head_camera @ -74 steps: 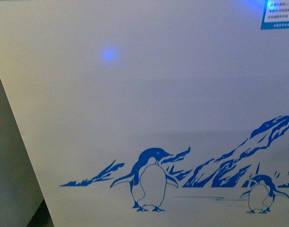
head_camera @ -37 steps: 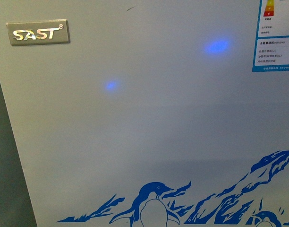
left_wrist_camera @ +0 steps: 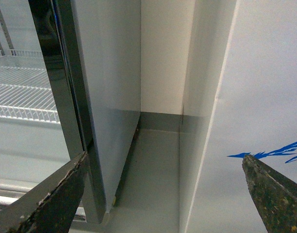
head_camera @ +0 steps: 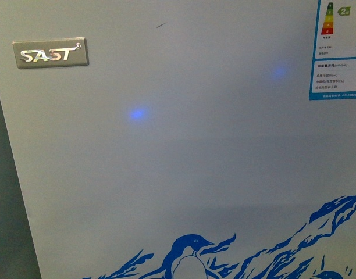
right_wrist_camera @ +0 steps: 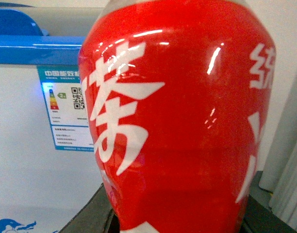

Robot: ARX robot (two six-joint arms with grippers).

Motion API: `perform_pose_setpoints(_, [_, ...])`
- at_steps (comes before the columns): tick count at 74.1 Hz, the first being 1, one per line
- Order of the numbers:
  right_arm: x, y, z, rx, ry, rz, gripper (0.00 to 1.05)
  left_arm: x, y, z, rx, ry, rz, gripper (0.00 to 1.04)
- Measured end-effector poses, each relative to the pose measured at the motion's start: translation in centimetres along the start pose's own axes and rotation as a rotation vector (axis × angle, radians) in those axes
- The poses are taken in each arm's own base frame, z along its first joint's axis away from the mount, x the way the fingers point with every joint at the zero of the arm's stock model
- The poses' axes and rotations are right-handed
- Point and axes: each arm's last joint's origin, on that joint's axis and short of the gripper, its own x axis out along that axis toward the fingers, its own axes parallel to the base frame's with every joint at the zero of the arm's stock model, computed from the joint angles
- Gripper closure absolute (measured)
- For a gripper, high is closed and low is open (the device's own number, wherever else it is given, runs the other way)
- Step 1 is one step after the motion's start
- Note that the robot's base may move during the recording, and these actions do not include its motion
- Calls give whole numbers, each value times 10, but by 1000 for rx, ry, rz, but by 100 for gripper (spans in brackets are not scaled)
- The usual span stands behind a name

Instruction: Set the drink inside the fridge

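The fridge (head_camera: 184,151) fills the front view: a white front wall with a SAST badge (head_camera: 50,53), an energy label (head_camera: 338,49) and the blue penguin decal (head_camera: 189,253) at the bottom. Neither arm shows there. In the right wrist view the drink bottle (right_wrist_camera: 177,121), with a red label and white characters, fills the picture; my right gripper is shut on it and its fingers are mostly hidden. Behind the bottle are the fridge's blue top rim (right_wrist_camera: 37,48) and white wall. My left gripper (left_wrist_camera: 163,194) is open and empty, beside the fridge's side wall (left_wrist_camera: 255,97).
In the left wrist view a tall upright cabinet (left_wrist_camera: 105,87) with white wire shelves (left_wrist_camera: 22,92) stands close to the fridge. A narrow gap with grey floor (left_wrist_camera: 153,174) and a white back wall (left_wrist_camera: 163,53) lies between them.
The front view has risen along the fridge's front wall: the penguin decal slid down to the bottom edge, and the badge and energy label came into view.
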Motion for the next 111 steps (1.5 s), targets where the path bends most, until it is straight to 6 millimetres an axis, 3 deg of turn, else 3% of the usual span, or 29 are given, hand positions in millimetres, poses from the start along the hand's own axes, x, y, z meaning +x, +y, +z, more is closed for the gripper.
perform_pose_setpoints(17, [1, 9, -13, 7, -5, -12, 67, 0, 0, 0, 0, 0, 0, 8])
perform_pose_setpoints(111, [-1, 11, -13, 10, -22, -36, 67, 0, 0, 0, 0, 0, 1, 8])
